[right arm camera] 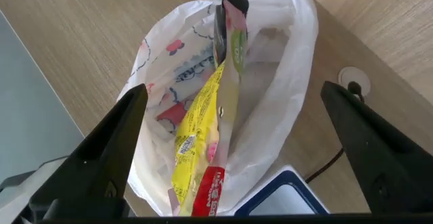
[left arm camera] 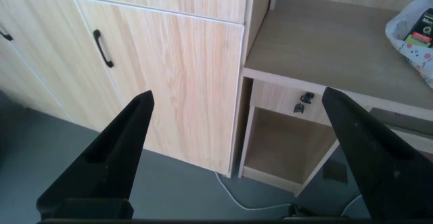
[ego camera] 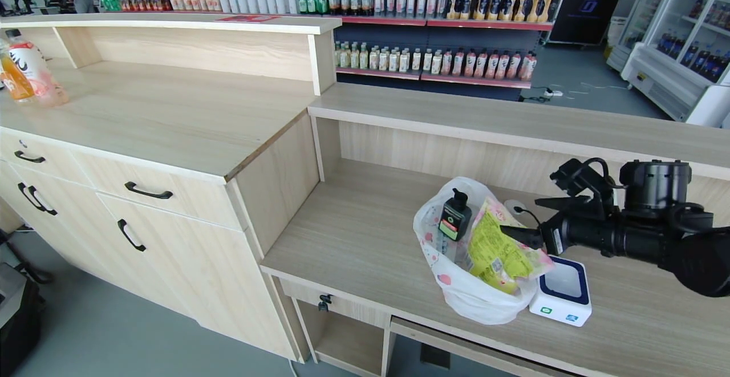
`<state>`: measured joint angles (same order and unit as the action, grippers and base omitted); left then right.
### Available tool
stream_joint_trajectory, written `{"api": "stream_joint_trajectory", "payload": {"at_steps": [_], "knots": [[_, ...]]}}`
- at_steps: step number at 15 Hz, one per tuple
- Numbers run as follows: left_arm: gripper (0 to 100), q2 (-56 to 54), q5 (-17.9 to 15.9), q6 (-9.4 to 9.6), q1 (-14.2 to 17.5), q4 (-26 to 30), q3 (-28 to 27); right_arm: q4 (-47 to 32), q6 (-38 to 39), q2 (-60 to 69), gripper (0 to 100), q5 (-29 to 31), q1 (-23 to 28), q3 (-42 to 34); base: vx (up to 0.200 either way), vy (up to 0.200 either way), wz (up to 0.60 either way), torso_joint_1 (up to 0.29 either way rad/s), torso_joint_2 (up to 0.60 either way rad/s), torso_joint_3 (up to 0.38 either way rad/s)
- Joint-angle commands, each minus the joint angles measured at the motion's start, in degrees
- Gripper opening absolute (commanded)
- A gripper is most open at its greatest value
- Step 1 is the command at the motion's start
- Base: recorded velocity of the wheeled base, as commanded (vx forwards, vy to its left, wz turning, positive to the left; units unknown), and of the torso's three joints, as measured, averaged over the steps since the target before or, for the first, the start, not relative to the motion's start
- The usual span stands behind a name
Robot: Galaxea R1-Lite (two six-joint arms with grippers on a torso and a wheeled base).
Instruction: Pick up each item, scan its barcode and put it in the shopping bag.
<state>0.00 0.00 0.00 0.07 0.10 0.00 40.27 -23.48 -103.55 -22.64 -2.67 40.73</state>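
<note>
right hand (ego camera: 520, 215) hangs wide open and empty just over the shopping bag (ego camera: 456, 291), which sits near the lower desk's front edge, touching the scanner (ego camera: 562, 291). it holds a yellow packet (ego camera: 496, 246) and a dark bottle (ego camera: 454, 217). 2 bottles (ego camera: 28, 72) wait at the upper desk's left edge. left hand (left arm camera: 238, 94), spread and empty, hangs before the cupboard doors (left arm camera: 169, 82). right fingers (right arm camera: 101, 163) flank the packet. best to lift straight up so the plastic rim does not snag.

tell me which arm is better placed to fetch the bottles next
Left, likely: the bottles stand far to the robot's left, while the right gripper hangs open over the shopping bag.
</note>
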Motion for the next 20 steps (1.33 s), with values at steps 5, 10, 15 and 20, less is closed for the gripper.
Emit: {"api": "stream_joint_trajectory", "payload": {"at_steps": [5, 10, 15, 20], "knots": [[100, 0.1, 0.0, 0.0, 0.0, 0.0, 0.0, 0.4, -3.9, 13.8, 100, 1.4, 7.0, -5.6, 0.0, 0.0, -0.12, 0.001, 0.0, 0.0], [100, 0.1, 0.0, 0.0, 0.0, 0.0, 0.0, 0.3, -3.2, 20.1, 100, 4.3, 10.3, 0.0, 0.0, 0.0, -0.6, -0.053, 0.1, 0.047], [100, 0.1, 0.0, 0.0, 0.0, 0.0, 0.0, 0.3, 7.7, 30.0, 100, 8.3, 13.6, -7.2, 0.0, 0.0, 0.0, 0.049, -0.1, -0.043], [100, 0.1, 0.0, 0.0, 0.0, 0.0, 0.0, -1.4, 16.9, 49.2, 100, 21.8, 13.7, -29.8, 0.0, 0.0, 0.0, 0.0, 0.0, 0.0]]}}
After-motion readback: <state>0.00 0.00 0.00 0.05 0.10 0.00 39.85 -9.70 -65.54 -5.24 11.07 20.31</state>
